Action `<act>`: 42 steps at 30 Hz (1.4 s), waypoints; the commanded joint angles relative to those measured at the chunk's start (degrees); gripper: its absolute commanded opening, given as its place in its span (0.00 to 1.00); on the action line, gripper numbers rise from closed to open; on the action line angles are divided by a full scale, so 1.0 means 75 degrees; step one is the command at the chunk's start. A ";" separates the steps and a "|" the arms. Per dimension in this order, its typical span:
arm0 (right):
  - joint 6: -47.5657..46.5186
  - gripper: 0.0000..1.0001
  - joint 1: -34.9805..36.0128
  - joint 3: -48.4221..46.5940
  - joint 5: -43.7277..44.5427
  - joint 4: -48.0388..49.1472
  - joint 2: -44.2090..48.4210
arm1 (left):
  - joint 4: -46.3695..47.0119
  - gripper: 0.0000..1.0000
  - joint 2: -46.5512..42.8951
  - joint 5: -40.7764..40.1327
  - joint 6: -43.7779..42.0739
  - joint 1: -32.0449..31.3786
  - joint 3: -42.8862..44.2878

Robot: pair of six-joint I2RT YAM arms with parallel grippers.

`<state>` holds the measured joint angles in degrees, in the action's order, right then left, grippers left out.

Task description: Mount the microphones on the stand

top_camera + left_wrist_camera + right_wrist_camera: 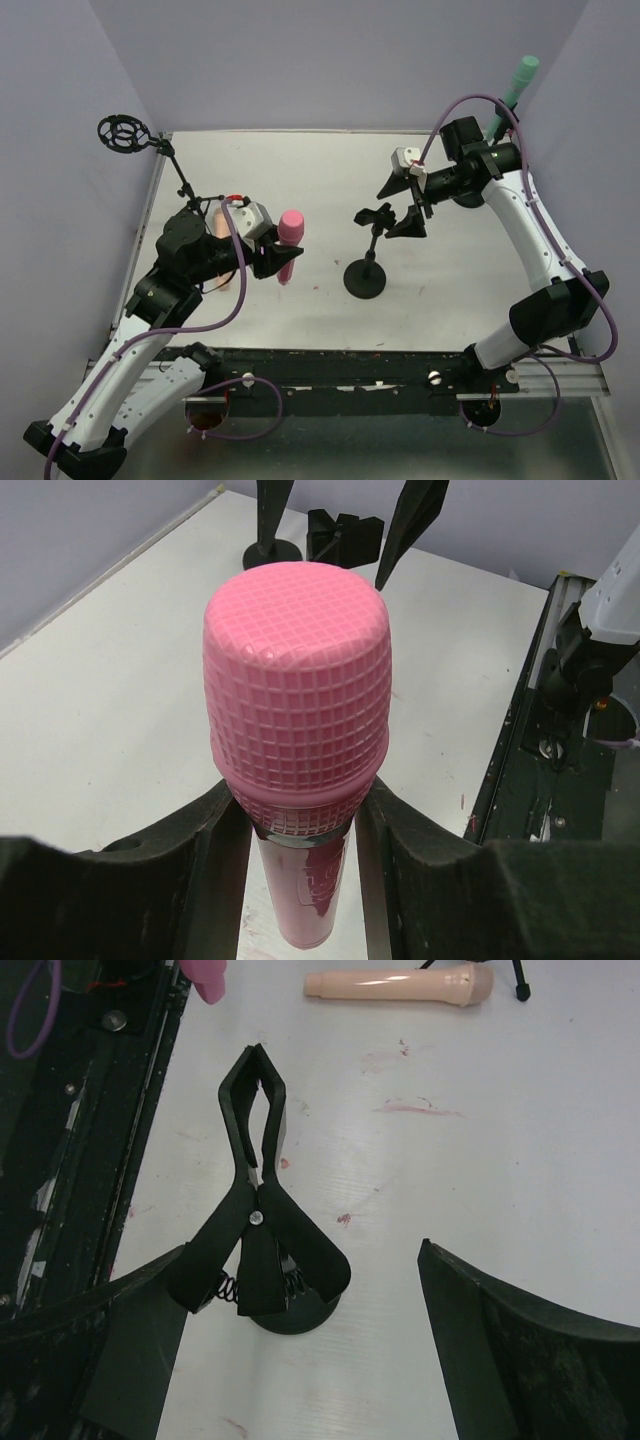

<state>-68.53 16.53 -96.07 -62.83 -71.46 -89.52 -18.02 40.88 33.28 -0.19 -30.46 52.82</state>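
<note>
Gripping the pink microphone [289, 240] [297, 700] just below its gridded head, the left claw [283, 258] [305, 870] is closed on the handle. It holds the microphone near upright, head up and handle end down toward the white worktop [300, 170]. A raised mark on the handle is too blurred to read, and nothing else carries legible writing. Beside that arm the peach microphone [400, 982] lies flat on the worktop, its long axis running across the right wrist view with the wider end to the right. Near the middle stands a short stand [365, 278] [255, 1220] with a round base and a black spring clip on top, the clip's two arms pointing away in the right wrist view. The right claw [400, 205] [325, 1360] is spread open, one finger on either side of that clip; contact cannot be judged. Farther back, a taller stand [125, 133] with a ring mount sits at the far left corner. The mint green microphone [518, 80] slants at the far right corner, head up and away, behind the right arm. Three microphones and three stands in all.
</note>
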 commanded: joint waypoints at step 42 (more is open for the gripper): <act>-0.0413 0.20 0.0338 -0.0491 -0.0084 -0.1242 -0.0029 | 0.2110 0.00 0.3957 0.2149 0.0893 -0.0474 0.3246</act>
<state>-72.03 18.76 -99.26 -62.19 -76.55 -89.80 -3.88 67.37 48.10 7.35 -32.62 73.01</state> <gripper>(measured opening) 0.388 0.481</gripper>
